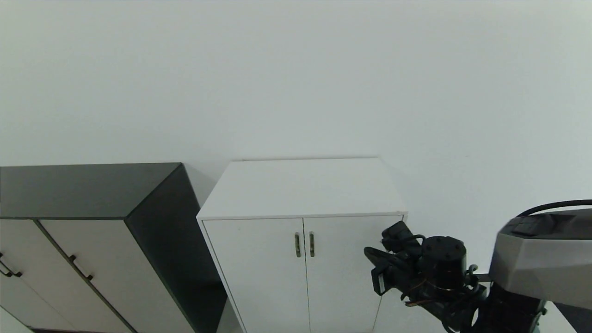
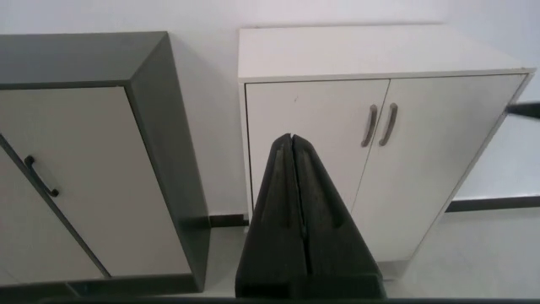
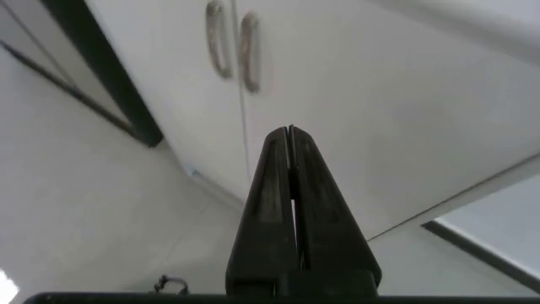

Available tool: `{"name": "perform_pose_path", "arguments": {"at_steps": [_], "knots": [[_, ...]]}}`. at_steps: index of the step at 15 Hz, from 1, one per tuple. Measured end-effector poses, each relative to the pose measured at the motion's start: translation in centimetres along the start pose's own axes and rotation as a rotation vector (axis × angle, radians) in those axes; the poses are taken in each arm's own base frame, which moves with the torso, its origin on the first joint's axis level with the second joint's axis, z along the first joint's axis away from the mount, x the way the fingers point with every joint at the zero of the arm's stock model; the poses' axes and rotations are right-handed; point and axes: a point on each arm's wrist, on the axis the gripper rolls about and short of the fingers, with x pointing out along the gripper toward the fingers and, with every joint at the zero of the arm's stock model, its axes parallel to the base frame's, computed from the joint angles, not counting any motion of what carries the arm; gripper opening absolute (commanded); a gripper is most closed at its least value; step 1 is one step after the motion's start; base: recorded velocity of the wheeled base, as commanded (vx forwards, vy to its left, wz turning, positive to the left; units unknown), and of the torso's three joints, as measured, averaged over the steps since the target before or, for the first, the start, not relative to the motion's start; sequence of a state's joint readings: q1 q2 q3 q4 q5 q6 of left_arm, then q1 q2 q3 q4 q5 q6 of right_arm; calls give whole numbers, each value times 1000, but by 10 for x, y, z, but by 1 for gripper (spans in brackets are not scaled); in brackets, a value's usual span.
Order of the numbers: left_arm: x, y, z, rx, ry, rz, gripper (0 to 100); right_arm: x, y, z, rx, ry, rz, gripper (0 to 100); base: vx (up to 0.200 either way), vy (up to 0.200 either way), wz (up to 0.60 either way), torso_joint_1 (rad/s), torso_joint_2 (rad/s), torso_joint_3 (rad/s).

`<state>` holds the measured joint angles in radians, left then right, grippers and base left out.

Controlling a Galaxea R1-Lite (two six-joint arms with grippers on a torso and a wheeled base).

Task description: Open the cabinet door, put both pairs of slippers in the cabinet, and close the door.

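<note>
The white cabinet (image 1: pixel 300 194) stands against the wall with both doors closed. Its two metal handles (image 1: pixel 297 244) (image 1: pixel 311 243) sit side by side at the centre seam. In the left wrist view my left gripper (image 2: pixel 292 139) is shut with nothing in it, some way back from the cabinet (image 2: pixel 321 118) and pointing at its left door. My right gripper (image 3: pixel 290 133) is also shut and empty, close in front of the right door, below the handles (image 3: pixel 218 38) (image 3: pixel 249 51). The right arm (image 1: pixel 434 268) hangs before the cabinet's right edge.
A dark-sided cabinet (image 1: pixel 92 189) with pale doors and black handles (image 1: pixel 81 268) stands just left of the white one, with a narrow gap between them. A dark baseboard (image 2: pixel 489 203) runs along the wall to the right of the white cabinet, above the pale floor.
</note>
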<state>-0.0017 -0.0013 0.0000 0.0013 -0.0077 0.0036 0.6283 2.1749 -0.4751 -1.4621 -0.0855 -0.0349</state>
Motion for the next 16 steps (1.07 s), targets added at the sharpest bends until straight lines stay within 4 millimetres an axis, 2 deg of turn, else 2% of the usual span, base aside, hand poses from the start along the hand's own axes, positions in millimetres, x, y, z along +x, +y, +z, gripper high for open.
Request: {"name": "perform_pose_path", "arguments": {"at_steps": [2, 4, 10, 13, 16], "knots": [[0, 0, 0, 2, 0, 0, 0, -23, -13, 14, 3, 0, -109, 0, 0, 0, 0, 0, 0, 0], [0, 0, 0, 2, 0, 0, 0, -51, -28, 18, 8, 19, -268, 0, 0, 0, 0, 0, 0, 0], [0, 0, 0, 1, 0, 0, 0, -134, -61, 16, 43, 54, -492, 0, 0, 0, 0, 0, 0, 0], [0, 0, 0, 0, 0, 1, 0, -158, -72, 10, 66, 123, -568, 0, 0, 0, 0, 0, 0, 0], [0, 0, 0, 0, 0, 1, 0, -178, -70, 1, 110, 244, -579, 0, 0, 0, 0, 0, 0, 0]]}}
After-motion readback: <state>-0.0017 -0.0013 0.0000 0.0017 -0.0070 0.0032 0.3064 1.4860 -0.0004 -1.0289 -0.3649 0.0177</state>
